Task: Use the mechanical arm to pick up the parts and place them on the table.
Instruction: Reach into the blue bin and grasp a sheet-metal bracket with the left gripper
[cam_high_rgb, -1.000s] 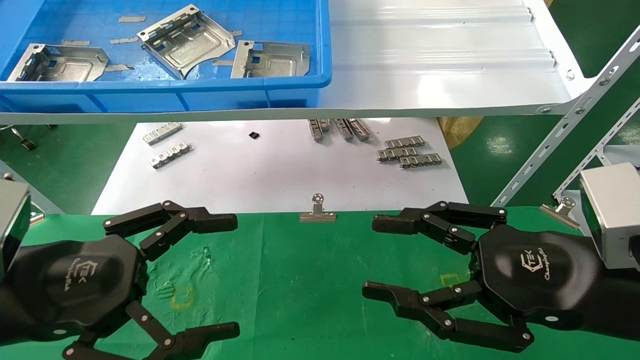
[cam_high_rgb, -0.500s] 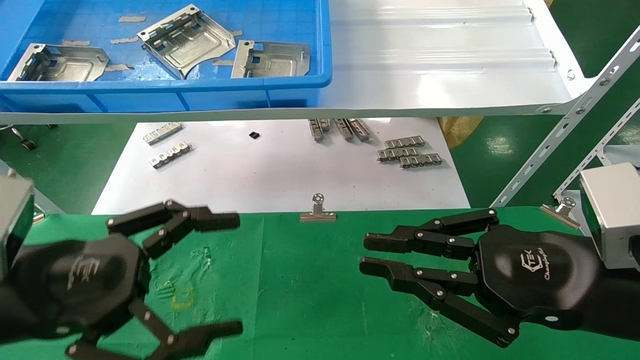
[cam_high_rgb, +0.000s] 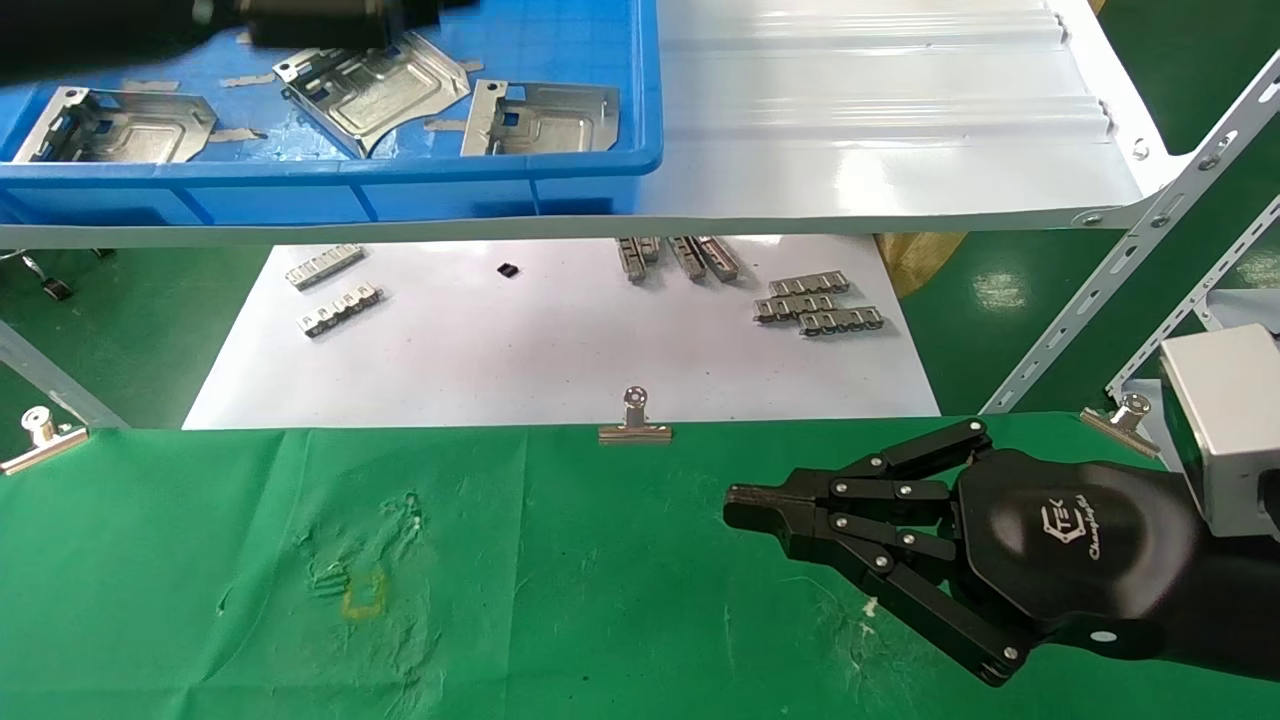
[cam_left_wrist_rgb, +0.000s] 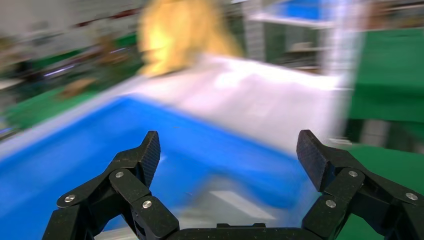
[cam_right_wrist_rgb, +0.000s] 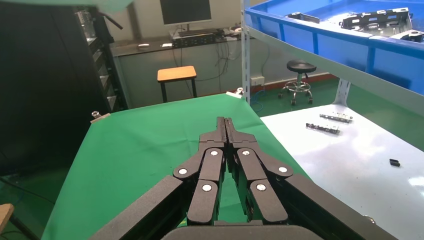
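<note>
Barely begun, by the look of it. No plates on the green desk (cam_high_rgb: 600, 600) yet; all three plates lying in the blue bin (cam_high_rgb: 590, 185) on the white shelf (cam_high_rgb: 880, 140): one at the bin's left end (cam_high_rgb: 120, 128), one in the middle (cam_high_rgb: 375, 85), one toward the right (cam_high_rgb: 540, 118). Left hand (cam_left_wrist_rgb: 227, 152) up over the bin near the middle plate, fingers (cam_left_wrist_rgb: 145, 155) spread wide, nothing between them. Right hand (cam_high_rgb: 735, 508) high over the desk on the right, fingers drawn together, nothing held, seemingly idle. Everything still ahead: gripping a plate, carrying it down, setting it on the green cloth, then the same for the other two.
</note>
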